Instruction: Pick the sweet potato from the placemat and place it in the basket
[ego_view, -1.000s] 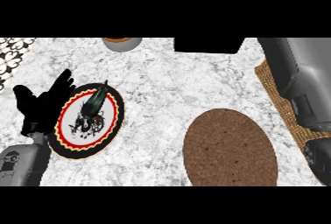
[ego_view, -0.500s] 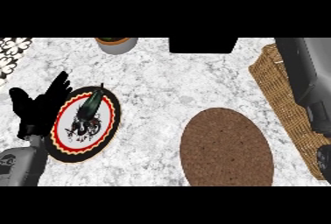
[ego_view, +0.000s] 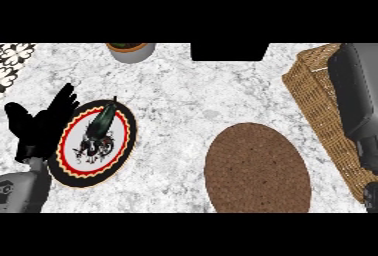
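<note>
Brown oval woven placemat (ego_view: 257, 168) lies bare; sweet potato not visible. Left hand (ego_view: 40, 125) open, resting at left. Right hand unseen, state untellable; grey forearm (ego_view: 358, 95) overhangs tan wicker basket (ego_view: 325, 107) far right. Advice: release low inside rim.

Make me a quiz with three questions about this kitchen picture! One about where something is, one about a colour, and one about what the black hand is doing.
1. Where is the woven wicker basket?
A. at the counter's left edge
B. at the counter's right edge
C. in the middle of the counter

2. What colour is the oval placemat?
A. blue
B. white
C. brown

3. How is the robot's black left hand?
A. open, with its fingers straight
B. curled round a cup
C. pressed flat on the placemat

Answers:
1. B, because the basket runs along the right side of the view.
2. C, because the mat is speckled brown all over.
3. A, because the fingers spread upward at the left and hold nothing.
</note>
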